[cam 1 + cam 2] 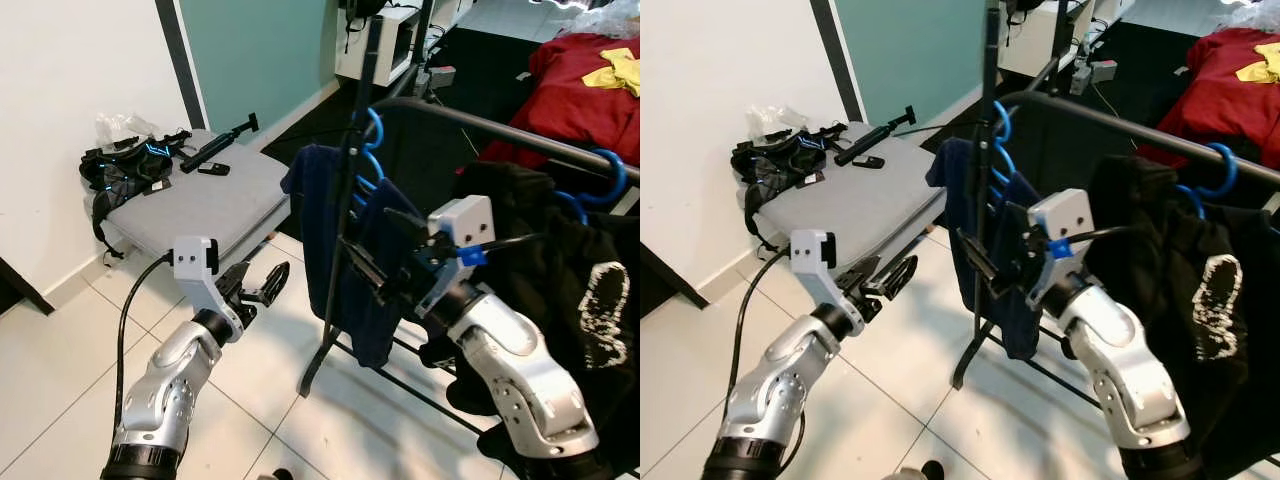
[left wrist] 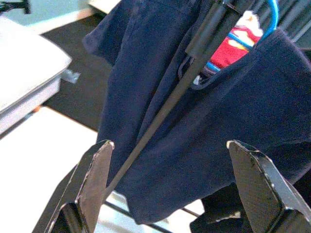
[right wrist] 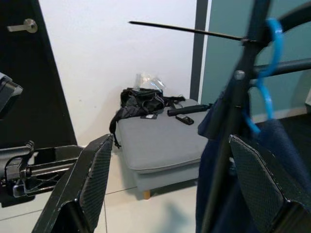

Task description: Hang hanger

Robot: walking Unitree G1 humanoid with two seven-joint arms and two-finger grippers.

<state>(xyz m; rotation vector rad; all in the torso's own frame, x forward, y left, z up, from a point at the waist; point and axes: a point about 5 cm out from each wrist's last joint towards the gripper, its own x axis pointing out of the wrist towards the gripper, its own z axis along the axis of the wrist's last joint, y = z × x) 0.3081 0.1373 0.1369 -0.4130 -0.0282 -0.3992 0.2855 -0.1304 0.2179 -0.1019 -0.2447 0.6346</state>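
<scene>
Right gripper (image 1: 372, 272) being held up just beside navy shirt (image 1: 335, 250), fingers apart, nothing clamped. Blue hanger (image 1: 372, 140) carrying shirt already hooked on rack rail (image 1: 500, 125), just above and beyond right gripper. Left gripper (image 1: 262, 285) being held low, well apart from rack, pointed at shirt, fingers spread, empty. Step judged: release after hanging being finished, or hang being checked. Next move probably calling for right arm being drawn back clear of fabric and rack upright (image 1: 345, 200) without snagging.
</scene>
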